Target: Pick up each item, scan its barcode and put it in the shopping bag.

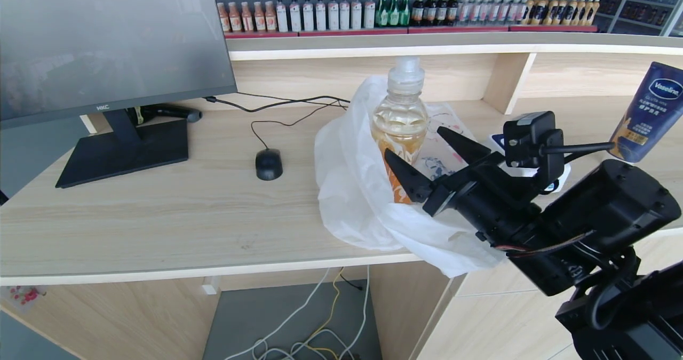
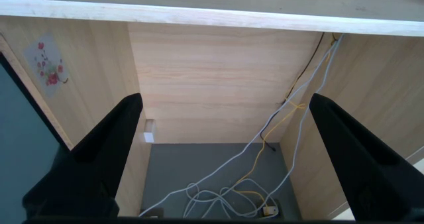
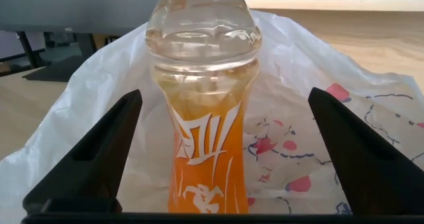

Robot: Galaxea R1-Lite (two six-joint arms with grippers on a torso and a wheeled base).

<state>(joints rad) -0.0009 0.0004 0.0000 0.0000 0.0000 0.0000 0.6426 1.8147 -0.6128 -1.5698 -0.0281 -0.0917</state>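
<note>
A clear bottle with pale liquid and an orange label stands upright on the white shopping bag at the counter's front edge. My right gripper is open just in front of the bottle, its fingers spread wider than the bottle and not touching it. In the right wrist view the bottle rises between the two open fingers of the right gripper, with the bag behind. A blue lotion bottle stands at the far right. My left gripper is open below the counter, holding nothing.
A monitor on its stand occupies the left of the counter, with a black handheld scanner behind the stand and a mouse with its cable nearby. A white-and-blue item lies partly hidden behind my right wrist. Cables lie under the counter.
</note>
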